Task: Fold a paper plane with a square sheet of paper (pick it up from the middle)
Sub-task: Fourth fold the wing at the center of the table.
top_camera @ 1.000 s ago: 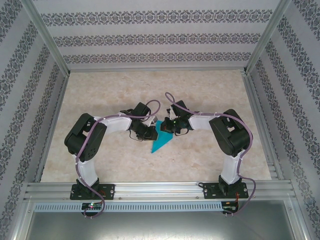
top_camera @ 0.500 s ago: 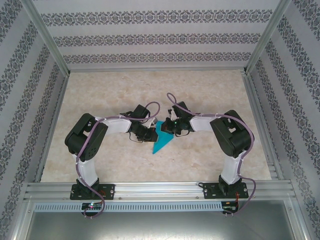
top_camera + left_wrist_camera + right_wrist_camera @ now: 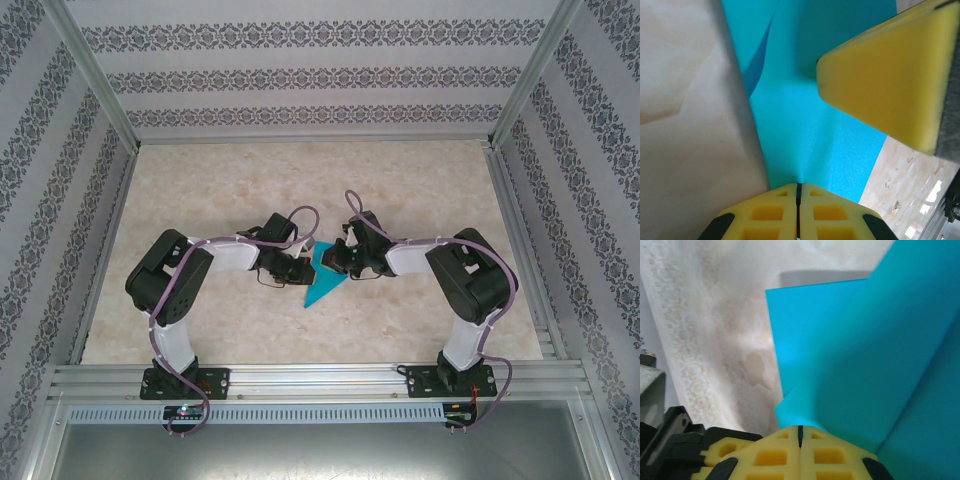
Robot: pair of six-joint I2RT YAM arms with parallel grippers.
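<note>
marble-look tabletop [image 3: 200, 330] in a booth with patterned walls. at the near edge, both arm bases are bolted on an aluminium rail [image 3: 310, 378], and the arms bend inward toward table centre. left gripper [image 3: 303, 268] and right gripper [image 3: 340, 262] face each other just apart, with the cyan sheet of paper [image 3: 321, 283] between them. paper is partly folded, a pointed shape with its tip toward the near left, mid-table. left wrist view: left gripper [image 3: 799, 192] has its yellow pads pressed together, pinching the paper [image 3: 805, 130] at an edge; a second yellow pad [image 3: 885, 75] sits against the paper at upper right. right wrist view: right gripper [image 3: 800, 435] also clamps the paper [image 3: 865, 365], with folded layers rising past it. far wall [image 3: 320, 75] is striped and floral.
</note>
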